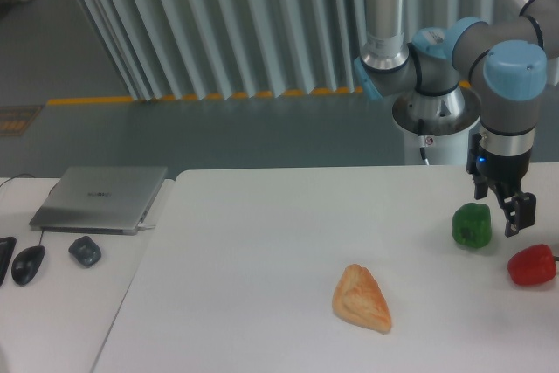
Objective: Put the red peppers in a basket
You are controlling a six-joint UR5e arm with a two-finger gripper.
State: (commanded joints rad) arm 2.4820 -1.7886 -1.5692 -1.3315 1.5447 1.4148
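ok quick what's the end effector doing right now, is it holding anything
End effector: holding nothing, hanging between the green pepper and the red pepper; it is open.

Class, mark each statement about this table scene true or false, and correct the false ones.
1. The red pepper lies on the white table. True.
2. The tool is holding the red pepper. False: it hangs above the table beside the green pepper, holding nothing.
3. The pastry lies left of both peppers. True.
4. A basket stands beside the pastry. False: no basket is in view.
5. The laptop is open. False: its lid is closed.
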